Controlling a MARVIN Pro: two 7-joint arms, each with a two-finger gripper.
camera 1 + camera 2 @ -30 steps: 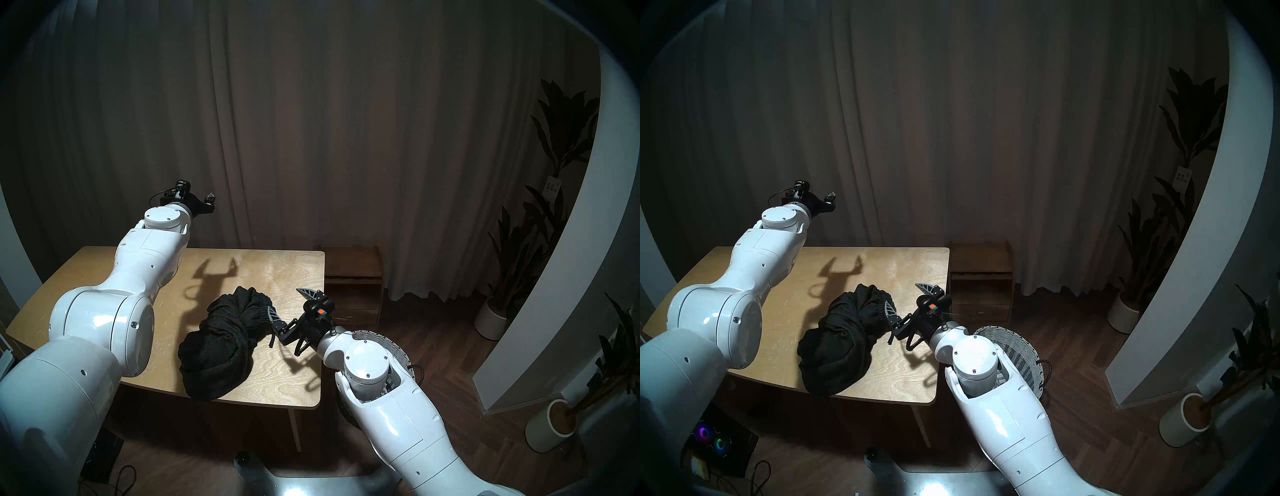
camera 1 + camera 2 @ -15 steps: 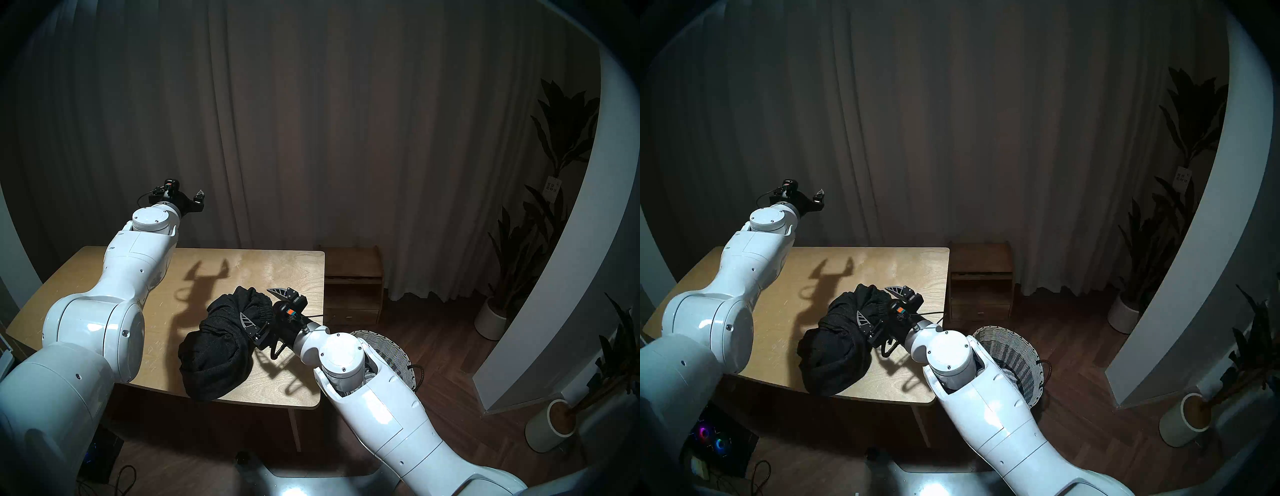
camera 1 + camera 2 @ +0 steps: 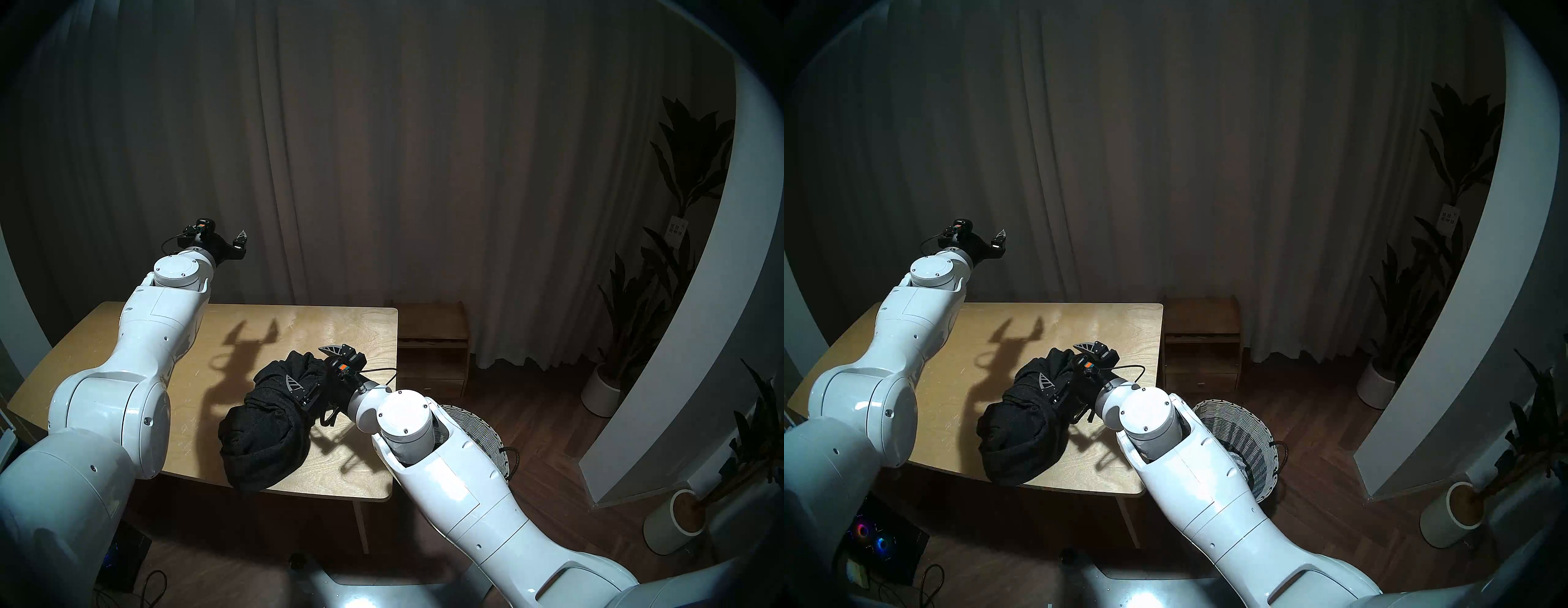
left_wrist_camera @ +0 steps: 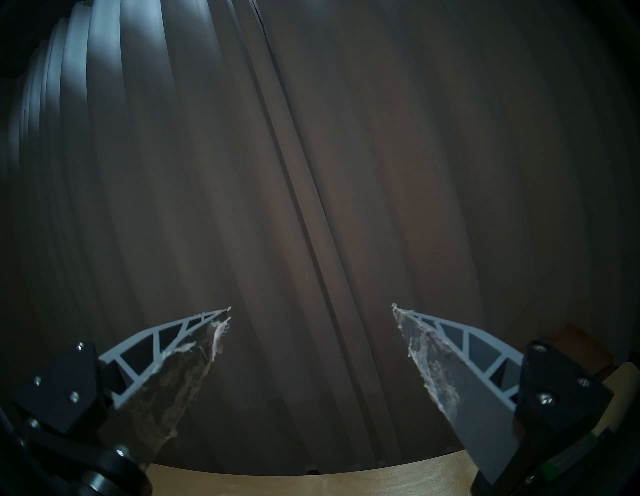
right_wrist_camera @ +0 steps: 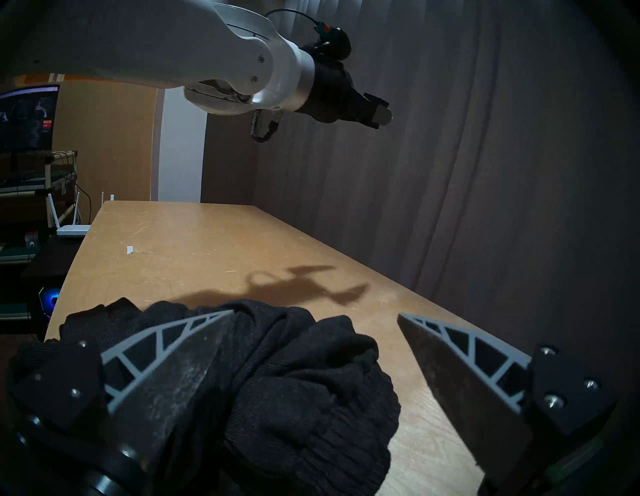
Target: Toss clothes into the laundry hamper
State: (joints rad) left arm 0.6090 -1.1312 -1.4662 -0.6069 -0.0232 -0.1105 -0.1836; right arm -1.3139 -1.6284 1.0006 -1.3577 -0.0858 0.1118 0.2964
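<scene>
The big black knit garment [image 3: 263,429] lies bunched near the front of the wooden table [image 3: 339,327]; it also shows in the head right view [image 3: 1021,433]. My right gripper [image 3: 304,364] is open low over the garment's far right end. In the right wrist view one finger rests against the ribbed cloth [image 5: 277,381] and the other is over bare table; the right gripper [image 5: 315,313] holds nothing. My left gripper [image 3: 237,242] is open and empty, high over the table's back edge, facing the curtain [image 4: 310,306]. The woven hamper [image 3: 479,429] stands on the floor right of the table, partly behind my right arm. The small black and striped garments are not clearly visible.
A brown wooden shelf unit [image 3: 432,348] stands against the table's right back corner. Potted plants [image 3: 602,390] and a white pot [image 3: 674,526] stand at the right by a white wall. A computer case [image 3: 873,539] with lights sits on the floor, front left.
My right gripper moved left from the table's right edge onto the garment's far end, still open. My left arm drifted a little to the left. The garment has not moved.
</scene>
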